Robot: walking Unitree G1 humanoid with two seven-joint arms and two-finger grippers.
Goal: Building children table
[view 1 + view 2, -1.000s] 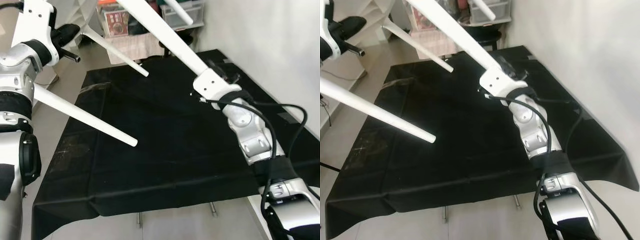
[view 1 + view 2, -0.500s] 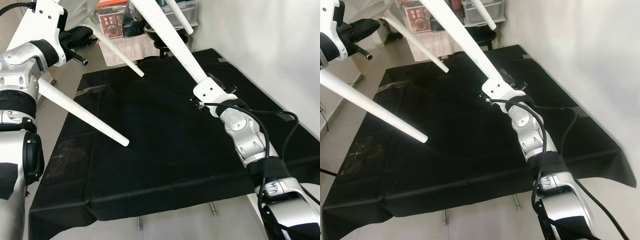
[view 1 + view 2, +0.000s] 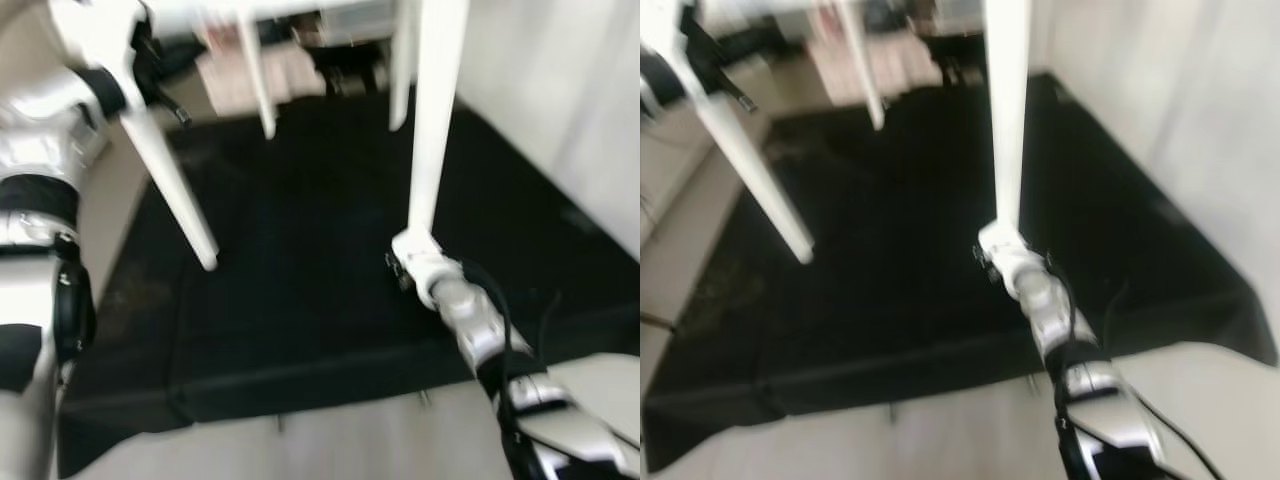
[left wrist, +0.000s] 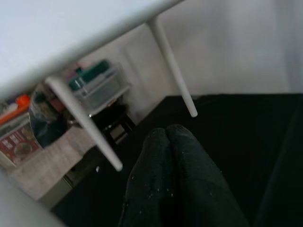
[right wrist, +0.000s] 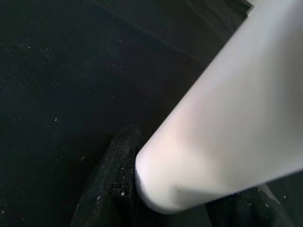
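The views are blurred. A white children's table point(image 3: 250, 10) hangs above a black cloth point(image 3: 300, 300) with its legs pointing down. My right gripper point(image 3: 403, 262) sits low over the cloth, shut on the bottom end of the near right leg point(image 3: 432, 120). In the right wrist view that leg end point(image 5: 208, 142) lies between the black fingers point(image 5: 118, 189). My left gripper point(image 3: 152, 62) is raised at the upper left, beside the near left leg point(image 3: 170, 180). Its fingers point(image 4: 165, 156) are pressed together with nothing between them. Two far legs point(image 4: 173, 66) hang beyond.
The black cloth covers a table top ahead, and its front edge point(image 3: 300, 385) is near me. Pale floor point(image 3: 330, 440) lies before it. A white wall point(image 3: 560, 100) runs along the right. Storage boxes and clutter point(image 3: 320, 50) stand at the back.
The table has swung from a steep tilt to legs pointing nearly straight down. My right gripper came down and toward me with the leg end. The whole picture has shifted and blurred.
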